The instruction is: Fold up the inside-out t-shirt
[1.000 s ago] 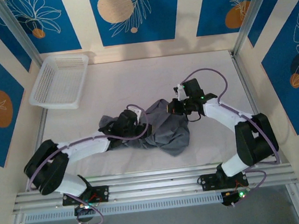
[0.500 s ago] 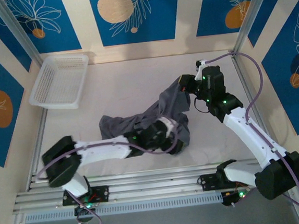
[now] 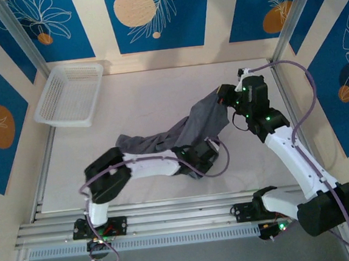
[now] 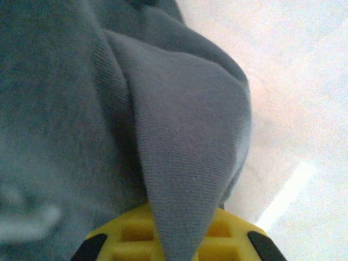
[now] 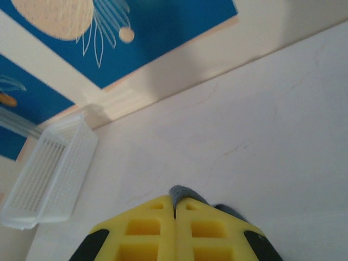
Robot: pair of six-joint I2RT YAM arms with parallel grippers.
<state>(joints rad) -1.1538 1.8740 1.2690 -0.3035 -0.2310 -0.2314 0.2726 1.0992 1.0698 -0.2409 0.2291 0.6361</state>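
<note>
Grey t-shirt (image 3: 204,119) stretched, overhead | left gripper (image 3: 202,157) clamps it | right gripper (image 5: 175,205) pinches edge, wrist view

The shirt (image 3: 199,123) is blocking the counter's (image 3: 153,99) middle; the basket (image 3: 69,96) is occupying the far-left corner; open surface is lying between them.
</note>
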